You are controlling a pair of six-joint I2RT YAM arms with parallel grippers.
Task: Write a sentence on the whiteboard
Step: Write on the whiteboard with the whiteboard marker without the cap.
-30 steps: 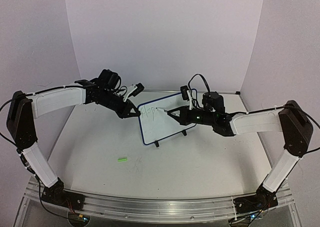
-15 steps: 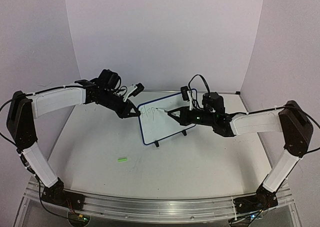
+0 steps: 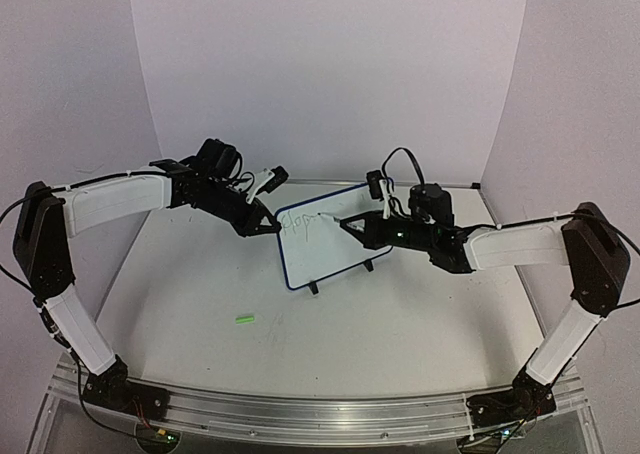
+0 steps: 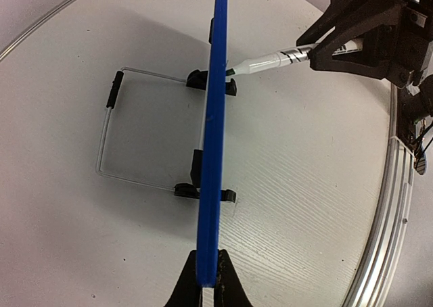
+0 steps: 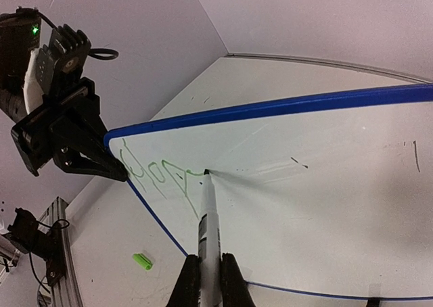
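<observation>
The whiteboard (image 3: 325, 244), white with a dark blue rim, stands tilted on its wire stand (image 4: 108, 128) at the middle of the table. My left gripper (image 3: 268, 226) is shut on the board's upper left rim; in the left wrist view the blue edge (image 4: 213, 151) runs straight out from between the fingertips of that gripper (image 4: 208, 270). My right gripper (image 3: 350, 224) is shut on a white marker (image 5: 208, 216). The marker's tip touches the board surface (image 5: 318, 199) just right of several green handwritten letters (image 5: 152, 172). The marker (image 4: 270, 62) also shows from the board's side.
A small green marker cap (image 3: 244, 319) lies on the table in front of the board, toward the left, and the right wrist view shows that cap (image 5: 142, 260) too. Purple walls close off the back and sides. An aluminium rail (image 3: 300, 409) runs along the near edge.
The right arm and marker tip have shifted slightly to the right along the board's top line of writing. The left arm and the board have stayed put.
</observation>
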